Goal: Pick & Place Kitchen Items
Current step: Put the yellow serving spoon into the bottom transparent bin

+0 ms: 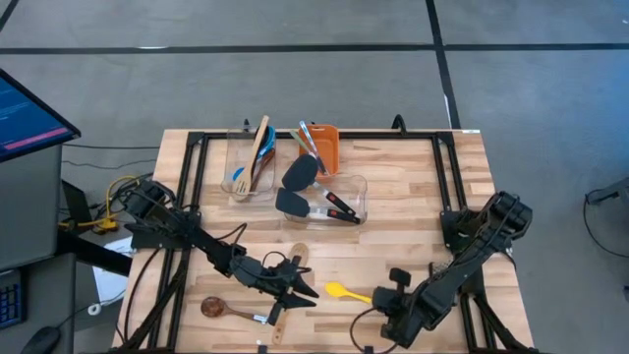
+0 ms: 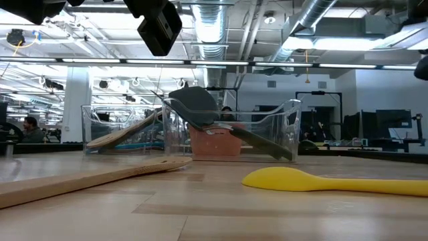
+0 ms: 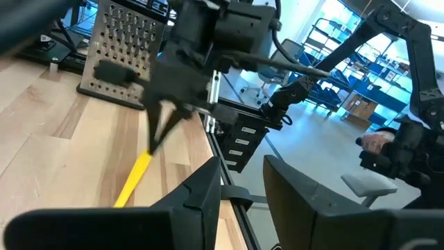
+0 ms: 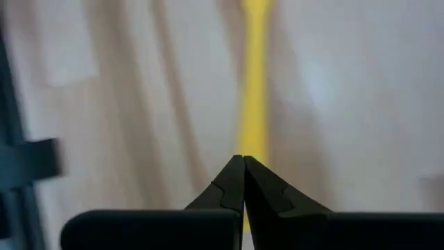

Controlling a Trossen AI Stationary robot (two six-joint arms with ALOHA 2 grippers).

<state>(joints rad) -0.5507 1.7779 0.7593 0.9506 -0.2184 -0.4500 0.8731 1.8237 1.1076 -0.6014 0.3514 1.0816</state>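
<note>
A yellow spoon (image 1: 349,292) lies flat on the table near its front edge, bowl toward the left arm. My right gripper (image 4: 243,163) is shut and slants down over the spoon's handle (image 4: 254,104); it also shows as the dark gripper (image 3: 158,135) in the left wrist view. My left gripper (image 3: 239,165) stands open and level a little to the spoon's left, nothing between its fingers, above a wooden slotted spatula (image 1: 283,300). A wooden spoon (image 1: 221,308) lies farther left. My right gripper's shut fingertips (image 3: 154,142) stand right at the free end of the yellow spoon's handle (image 3: 142,167), coming from above at a slant and in line with the handle. I cannot tell whether they touch it. The spoon lies flat on the table.
At the far middle stand a clear tub (image 1: 248,169) with wooden and blue utensils, a second clear tub (image 1: 339,202) with black turners, and an orange bin (image 1: 326,147). A monitor (image 1: 25,113) stands off the table's left side. Bare wood lies between the tubs and the arms.
</note>
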